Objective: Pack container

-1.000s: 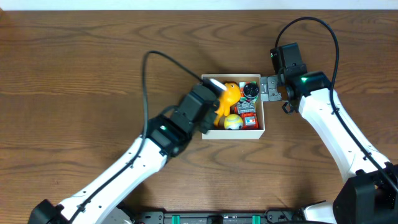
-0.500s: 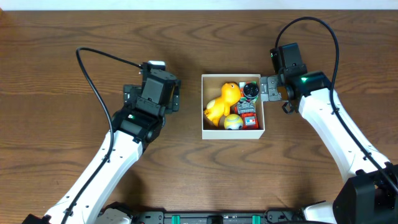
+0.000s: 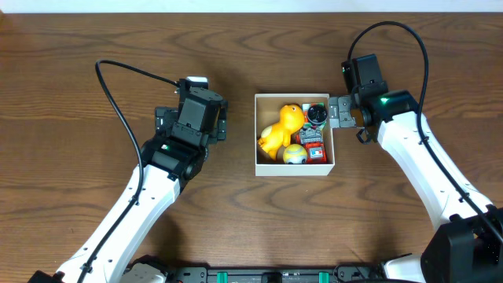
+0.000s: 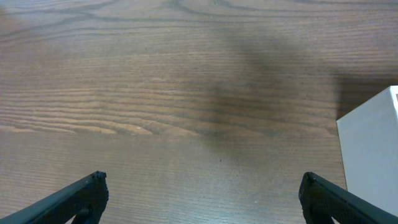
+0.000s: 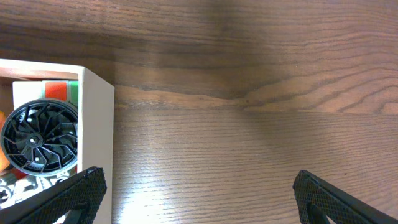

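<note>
Overhead: container (image 3: 295, 168) in the middle, with a yellow duck (image 3: 280, 130), yellow ball (image 3: 295, 154) and black wheel (image 3: 317, 115) inside; left gripper (image 3: 223, 124) well left of it, right gripper (image 3: 339, 112) just beside its far right corner
Left wrist: fingers (image 4: 81, 196) spread wide, container's white corner at right
Right wrist: fingers (image 5: 74, 196) spread wide, container at left with the wheel inside

Toys (image 3: 283, 126) in container (image 3: 295, 168) on table (image 3: 94, 47)
</note>
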